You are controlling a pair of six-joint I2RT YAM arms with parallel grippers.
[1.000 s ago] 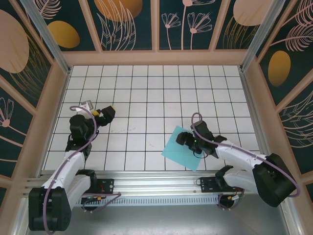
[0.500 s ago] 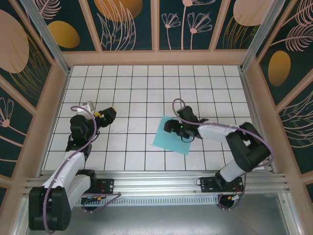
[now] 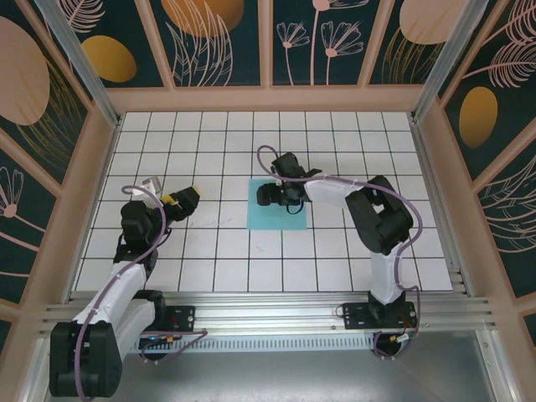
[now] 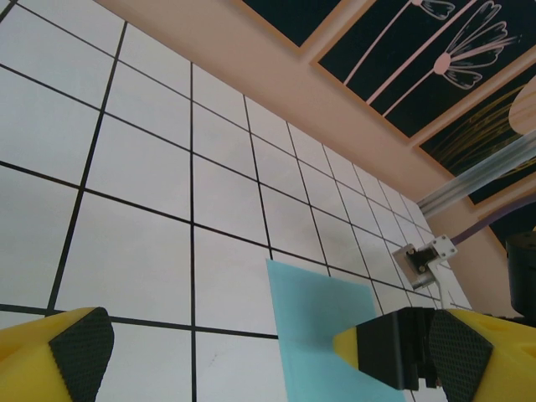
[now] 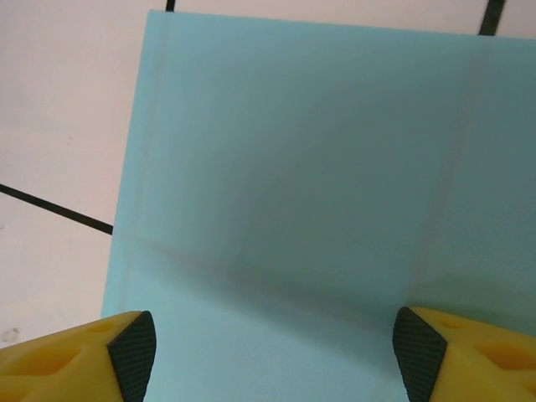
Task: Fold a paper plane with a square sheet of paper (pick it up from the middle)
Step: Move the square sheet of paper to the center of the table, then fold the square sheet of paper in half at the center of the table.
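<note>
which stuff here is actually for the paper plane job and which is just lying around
For the job: square sheet of paper; right gripper, fingers open over it; left gripper, open, off to one side.
Just there: grid table.

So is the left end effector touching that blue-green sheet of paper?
Apart. The top external view shows the left end effector open, with bare white table plainly between it and the square sheet of paper.
</note>
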